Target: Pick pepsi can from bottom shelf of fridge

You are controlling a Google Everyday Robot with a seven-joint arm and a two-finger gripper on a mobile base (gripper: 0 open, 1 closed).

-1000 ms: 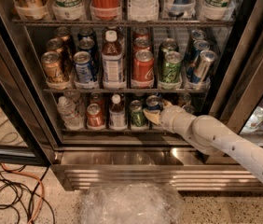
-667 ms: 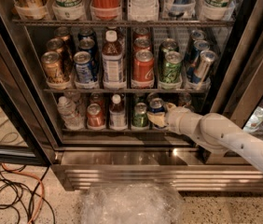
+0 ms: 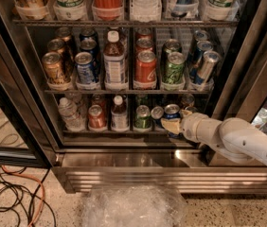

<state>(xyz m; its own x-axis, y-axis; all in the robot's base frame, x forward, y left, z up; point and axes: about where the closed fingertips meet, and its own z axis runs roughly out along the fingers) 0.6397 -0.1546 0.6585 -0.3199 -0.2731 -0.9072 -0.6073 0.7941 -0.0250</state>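
The arm (image 3: 240, 140) is glossy white, made of fat rounded tube segments joined by a bulging elbow and a ringed wrist collar. The pincer (image 3: 173, 125), at its nine o'clock tip, is pale cream-tan.

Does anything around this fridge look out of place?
A slim can at the right of the middle rack leans sideways; crumpled clear plastic lies on the floor. The gripper is at the pepsi can on the bottom shelf.

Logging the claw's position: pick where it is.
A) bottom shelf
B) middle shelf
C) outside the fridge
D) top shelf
A: the claw is at the pepsi can on the bottom shelf, right of the green can.
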